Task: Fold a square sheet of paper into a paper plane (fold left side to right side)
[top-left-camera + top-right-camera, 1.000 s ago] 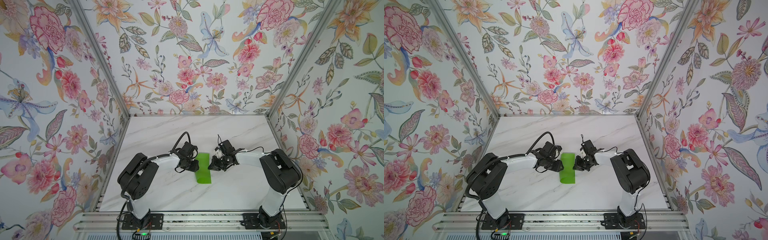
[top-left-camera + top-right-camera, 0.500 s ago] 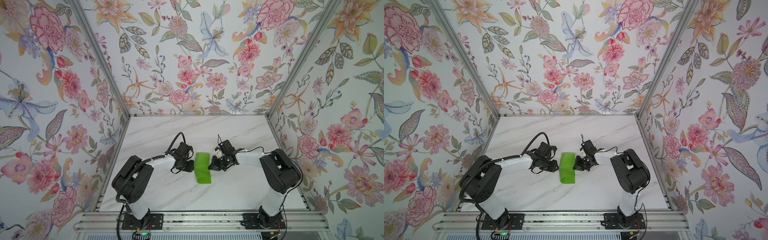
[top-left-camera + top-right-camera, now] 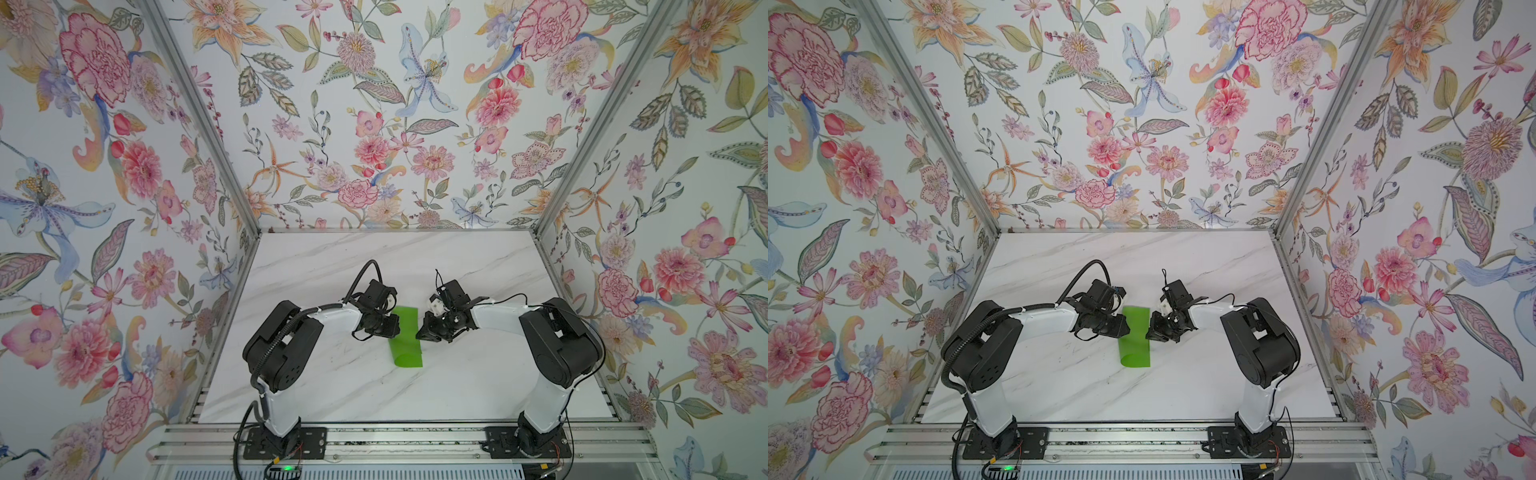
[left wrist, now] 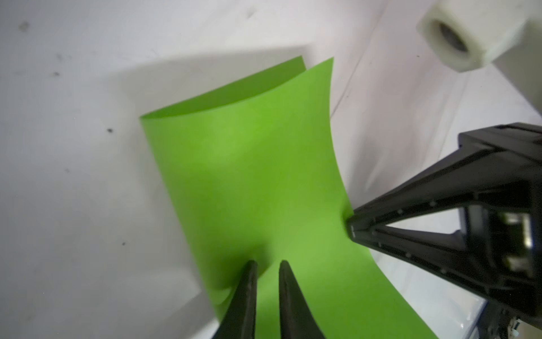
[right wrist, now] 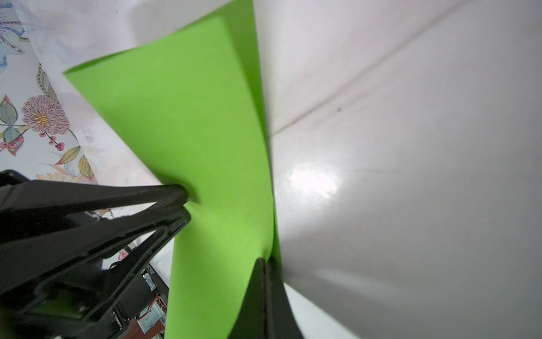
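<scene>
Centrally on the desk: the square sheet of paper, thin, matte, plain bright green, doubled over into a narrow rectangle. Not pressed flat: a soft, rounded fold down the left long side, with the upper layer bowed clear of the lower. Open like a shallow tunnel at the near short end in both top views. Same bulge plain in the left wrist view, with a strip of the lower layer peeking past the upper at one corner. Smooth and unmarked all over.

Pinched at the right long edge by the right claw. Black tapered fingers pressed tight together, the paper's edge caught between them. A slight pucker in the sheet at the tips, seen from the left wrist.

Left claw: slim black fingers a narrow slit apart, green showing through the slit. Tips down against the upper layer near the folded side, a dimple of shadow around them. Paper caught in that slit or not: impossible to tell.

Beneath, glossy white marble-look top with grey veins and a few dark specks. Around, walls papered in pastel flowers, joined by aluminium posts. In front, a ribbed metal rail carrying the black arm bases.
</scene>
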### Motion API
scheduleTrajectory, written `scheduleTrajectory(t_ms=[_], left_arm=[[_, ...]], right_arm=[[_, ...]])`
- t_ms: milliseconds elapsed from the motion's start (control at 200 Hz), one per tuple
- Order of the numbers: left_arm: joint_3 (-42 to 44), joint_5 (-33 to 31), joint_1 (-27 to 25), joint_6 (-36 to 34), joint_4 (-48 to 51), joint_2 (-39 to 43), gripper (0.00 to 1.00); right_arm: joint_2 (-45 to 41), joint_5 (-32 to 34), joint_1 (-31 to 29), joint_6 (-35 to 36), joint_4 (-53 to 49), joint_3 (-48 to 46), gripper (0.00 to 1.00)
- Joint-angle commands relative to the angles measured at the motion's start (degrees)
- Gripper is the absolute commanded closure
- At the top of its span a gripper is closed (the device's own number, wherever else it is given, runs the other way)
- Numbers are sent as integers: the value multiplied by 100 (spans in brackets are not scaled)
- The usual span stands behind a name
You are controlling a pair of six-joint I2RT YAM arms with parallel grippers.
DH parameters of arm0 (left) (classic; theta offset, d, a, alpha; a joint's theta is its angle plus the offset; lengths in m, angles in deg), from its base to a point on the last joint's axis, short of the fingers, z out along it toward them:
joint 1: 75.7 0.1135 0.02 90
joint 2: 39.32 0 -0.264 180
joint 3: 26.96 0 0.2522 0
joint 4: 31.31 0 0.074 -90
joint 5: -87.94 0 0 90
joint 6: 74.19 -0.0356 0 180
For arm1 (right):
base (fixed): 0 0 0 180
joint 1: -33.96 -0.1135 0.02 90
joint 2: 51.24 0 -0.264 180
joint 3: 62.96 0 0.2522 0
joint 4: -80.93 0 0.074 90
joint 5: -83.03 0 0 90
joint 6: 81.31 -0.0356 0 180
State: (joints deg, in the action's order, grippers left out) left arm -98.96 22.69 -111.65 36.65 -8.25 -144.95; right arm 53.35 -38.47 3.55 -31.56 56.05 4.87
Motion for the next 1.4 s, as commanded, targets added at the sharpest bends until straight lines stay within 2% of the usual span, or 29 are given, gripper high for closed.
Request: scheduleTrajectory(t_ms=[0,140,310,616,736,906,1076,1396], left_arm=[[232,-494,193,-25,278,-11,84],[489,-918,387,-52,402,-48,86],[570,-1104,478,-139,467,-27,88],[185,-629,205,-120,195,785,86],[-61,-299,58,-46,71,566,85],[-243,-156,26,1,-114,93,85],[-238,-572,85,-146,125,-133,86],[387,-1166,669,-195,179,-134,90]], right_arm=[[298,505,-70,80,-541,-149,100],[299,505,-70,96,-538,-168,100],[292,523,-66,92,-537,-178,100],[226,575,-66,79,-524,-168,100],[263,558,-69,93,-524,-155,100],[298,551,-67,81,-510,-159,100],[294,558,-65,80,-507,-165,100],[256,575,-68,49,-511,-206,100]])
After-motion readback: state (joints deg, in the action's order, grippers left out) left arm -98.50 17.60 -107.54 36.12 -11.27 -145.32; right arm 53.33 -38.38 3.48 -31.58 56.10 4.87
